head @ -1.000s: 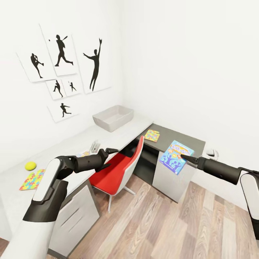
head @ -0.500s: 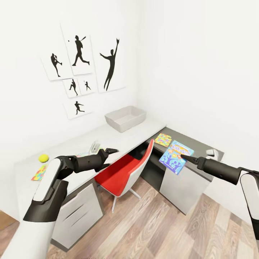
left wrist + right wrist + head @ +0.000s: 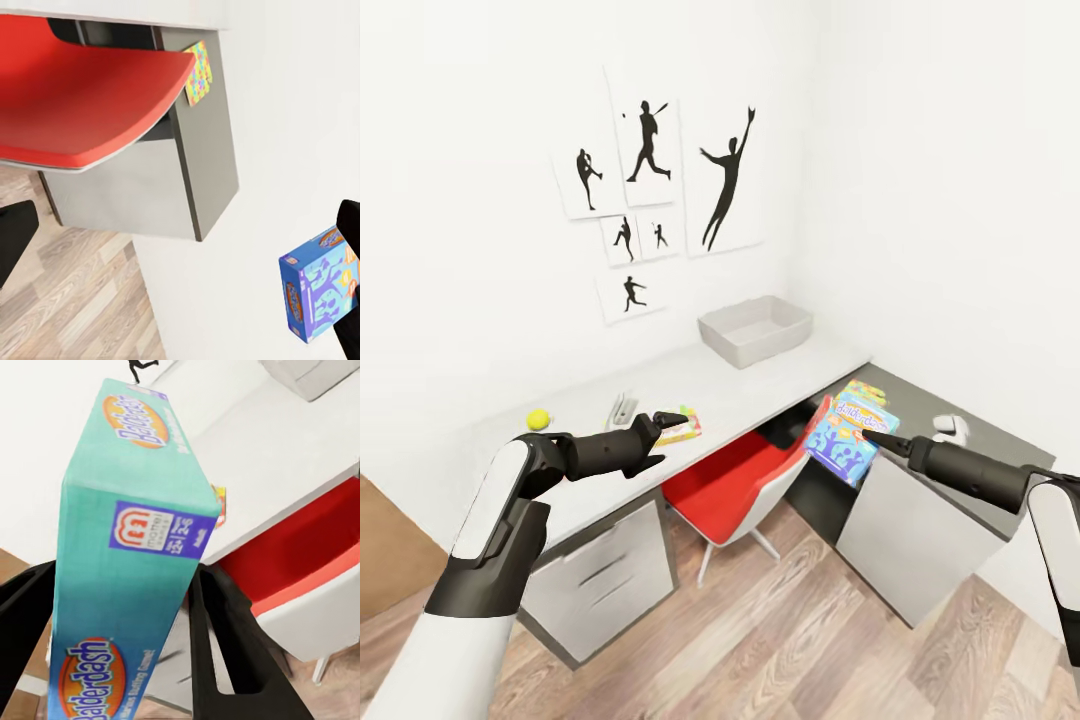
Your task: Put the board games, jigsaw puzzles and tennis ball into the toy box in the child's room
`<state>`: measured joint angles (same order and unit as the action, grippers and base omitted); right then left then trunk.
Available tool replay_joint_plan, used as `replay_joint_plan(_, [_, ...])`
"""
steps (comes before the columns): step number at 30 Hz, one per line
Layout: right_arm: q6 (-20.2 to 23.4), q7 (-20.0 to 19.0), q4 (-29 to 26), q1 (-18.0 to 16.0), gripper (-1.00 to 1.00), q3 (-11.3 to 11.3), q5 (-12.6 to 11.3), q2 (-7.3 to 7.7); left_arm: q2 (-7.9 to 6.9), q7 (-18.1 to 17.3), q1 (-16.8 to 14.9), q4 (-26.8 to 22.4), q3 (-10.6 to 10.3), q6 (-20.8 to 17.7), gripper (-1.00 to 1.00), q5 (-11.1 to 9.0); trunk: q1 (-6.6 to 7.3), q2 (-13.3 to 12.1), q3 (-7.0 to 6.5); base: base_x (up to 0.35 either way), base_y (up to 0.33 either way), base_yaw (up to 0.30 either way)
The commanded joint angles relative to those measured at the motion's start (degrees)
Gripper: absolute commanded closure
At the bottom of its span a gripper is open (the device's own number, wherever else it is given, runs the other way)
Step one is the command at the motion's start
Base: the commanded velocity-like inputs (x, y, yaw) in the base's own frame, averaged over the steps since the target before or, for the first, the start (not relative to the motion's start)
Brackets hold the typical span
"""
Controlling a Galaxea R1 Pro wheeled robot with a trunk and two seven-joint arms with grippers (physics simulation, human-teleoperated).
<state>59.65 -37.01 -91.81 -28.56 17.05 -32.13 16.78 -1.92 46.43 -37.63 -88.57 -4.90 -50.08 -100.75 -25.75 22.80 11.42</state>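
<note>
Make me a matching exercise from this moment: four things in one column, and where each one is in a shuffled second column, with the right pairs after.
Things:
1. blue board game
2. toy box
3. tennis ball
4. red chair

Places:
A. on the light grey table top, at the end near the corner of the room
B. pushed in under the table
C. clamped in the right gripper, off the table
D. on the table top, at the end away from the corner

Pairs: 1-C, 2-A, 3-D, 4-B
</note>
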Motion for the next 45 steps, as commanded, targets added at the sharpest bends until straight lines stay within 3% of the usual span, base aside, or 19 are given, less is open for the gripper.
replay_joint_plan(1, [0.3, -0.4, 0.0, 0.0, 1.00, 0.1, 0.0, 0.01, -0.01, 0.6, -0.1, 0.0, -0.1, 0.1, -1.00, -0.5, -0.03, 0.1, 0.12, 0.001, -0.002, 0.300])
replay_joint_plan(14, [0.3, -0.4, 0.0, 0.1, 1.00, -0.2, 0.0, -0.25, -0.01, 0.6, -0.1, -0.1, -0.3, 0.1, -1.00, -0.5, -0.03, 0.1, 0.12, 0.031, -0.069, 0.192])
replay_joint_plan(28, [0.3, -0.5, 0.0, 0.2, 1.00, -2.9, 0.5, 0.01, -0.06, 0.6, -0.1, -0.1, -0.4, 0.1, -1.00, -0.5, -0.03, 0.1, 0.12, 0.166, -0.229, 0.039])
replay_joint_plan(45, [0.3, -0.3, 0.0, -0.1, 1.00, -3.2, 0.7, 0.03, 0.06, 0.6, -0.1, -0.1, -0.4, 0.1, -1.00, -0.5, -0.03, 0.1, 0.12, 0.148, -0.154, 0.262])
